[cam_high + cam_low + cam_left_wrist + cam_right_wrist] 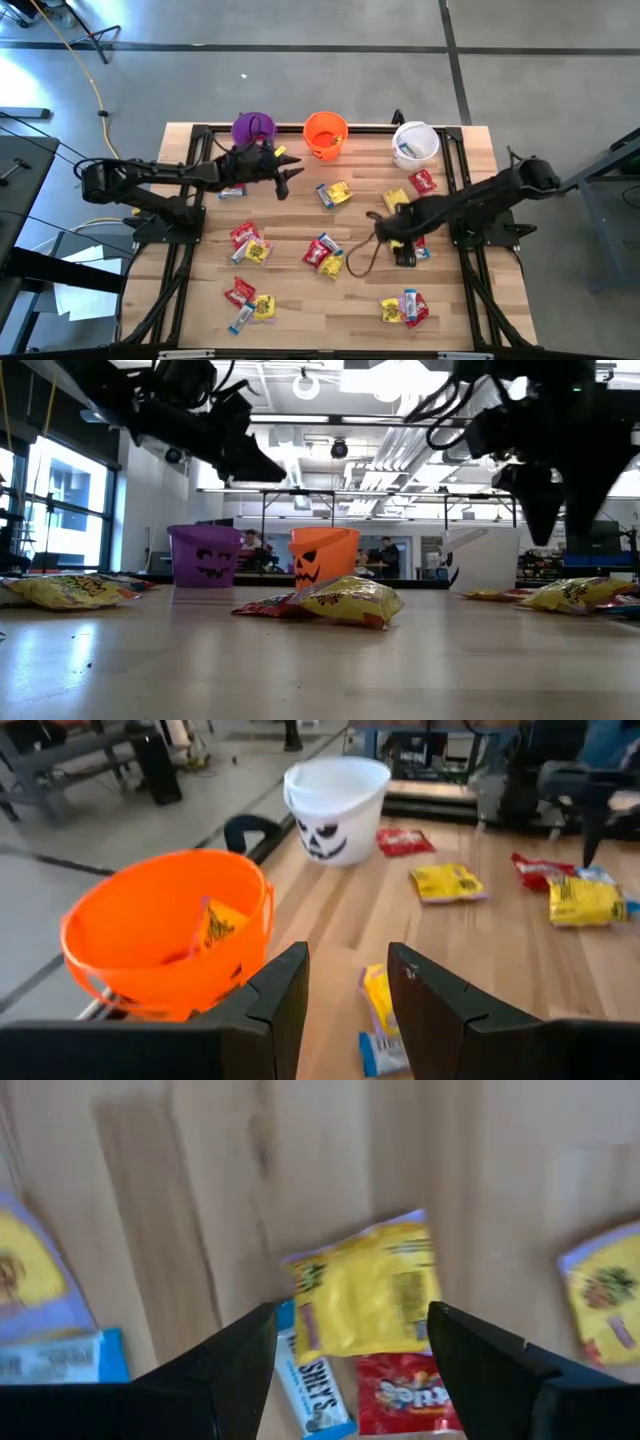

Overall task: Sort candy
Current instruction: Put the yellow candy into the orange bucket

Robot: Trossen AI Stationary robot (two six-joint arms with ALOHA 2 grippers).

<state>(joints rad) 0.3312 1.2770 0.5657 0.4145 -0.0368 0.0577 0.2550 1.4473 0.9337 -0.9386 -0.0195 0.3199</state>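
Closest to the low camera, a yellow candy packet [330,603] lies flat on the wooden desk [300,670], with the purple bucket [204,556], orange bucket [323,557] and white bucket [482,559] standing in a row along the far edge. Candy is scattered over most of the desk: red, yellow and blue-and-white pieces in small clusters, and one yellow packet inside the orange bucket [215,925].

Over the desk's right half the right pincer [350,1345] points down with its fingers spread wide and nothing between them. Directly under it lies a small pile: a yellow packet [368,1288] on top of a blue-and-white bar [312,1385], with a red packet [408,1392] beside the bar.

Near the back edge, the left pincer [345,985] hangs in the air between the purple and orange buckets, its fingers partly apart and empty. Past them a yellow piece and a blue-and-white bar [380,1052] lie on the wood.
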